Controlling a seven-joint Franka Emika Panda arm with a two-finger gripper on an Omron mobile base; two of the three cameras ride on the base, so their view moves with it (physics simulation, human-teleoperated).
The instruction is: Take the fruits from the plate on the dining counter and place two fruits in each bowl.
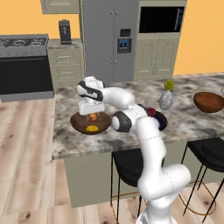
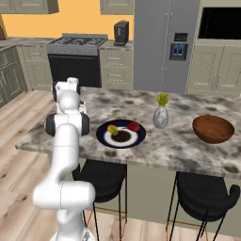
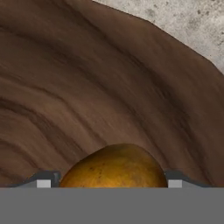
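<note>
Your two base views look forward and down from behind the arm, sharing the dining counter (image 1: 183, 124); your hand view sits close inside a wooden bowl (image 3: 87, 87).

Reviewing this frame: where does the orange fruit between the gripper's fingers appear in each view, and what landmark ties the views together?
Left base view: the orange fruit sits left of centre, under the gripper, over the near wooden bowl.
Right base view: not seen here; the arm blocks that spot.
Hand view: bottom centre, between the finger tips, bowl behind.
Shared landmark: the grey vase on the dining counter.
</note>
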